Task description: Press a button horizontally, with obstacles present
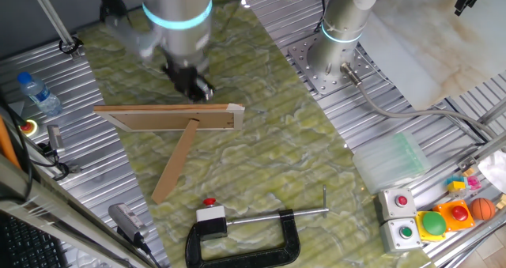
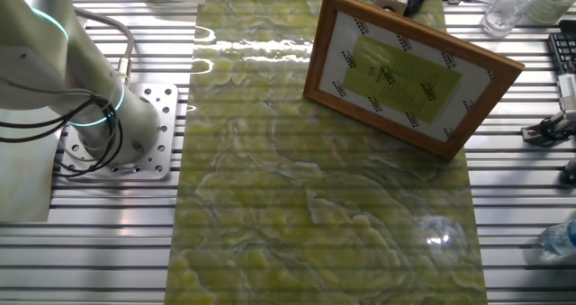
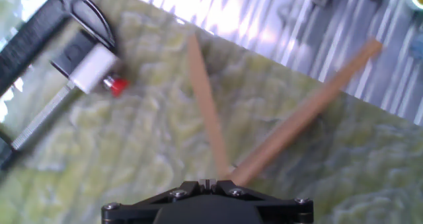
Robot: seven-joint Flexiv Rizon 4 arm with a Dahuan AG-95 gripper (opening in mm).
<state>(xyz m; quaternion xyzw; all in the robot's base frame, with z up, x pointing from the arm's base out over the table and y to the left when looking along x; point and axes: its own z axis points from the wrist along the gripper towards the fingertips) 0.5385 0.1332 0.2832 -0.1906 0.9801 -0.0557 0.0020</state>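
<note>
- Nearest the front of the table in one fixed view, the button (image 1: 209, 201) sits as a small red cap on the white box (image 1: 211, 215), which is held in the black C-clamp (image 1: 245, 238); the cap faces sideways toward the middle of the green mat (image 1: 261, 153), so the press has to run level with the table
- Between button and arm stand the obstacles: the wooden picture frame standing upright, and the narrower strip (image 1: 175, 161) leaning out from it toward the clamp, the two making a T
- Beyond the frame, the gripper (image 1: 190, 82) hangs blurred above the mat, on the far side from the button and well apart from it
- The hand view looks down over the frame's top edge (image 3: 208, 112) and the strip (image 3: 307, 112), with the button (image 3: 117, 86) off to the upper left; the gripper's fingers are closed
- Judged step: the approach, with the barrier not yet cleared and nothing pressed
- The next move calls for passing over or around the frame, keeping clear of the strip, dropping to the cap's height in front of it, then pushing straight along its axis toward the box
</note>
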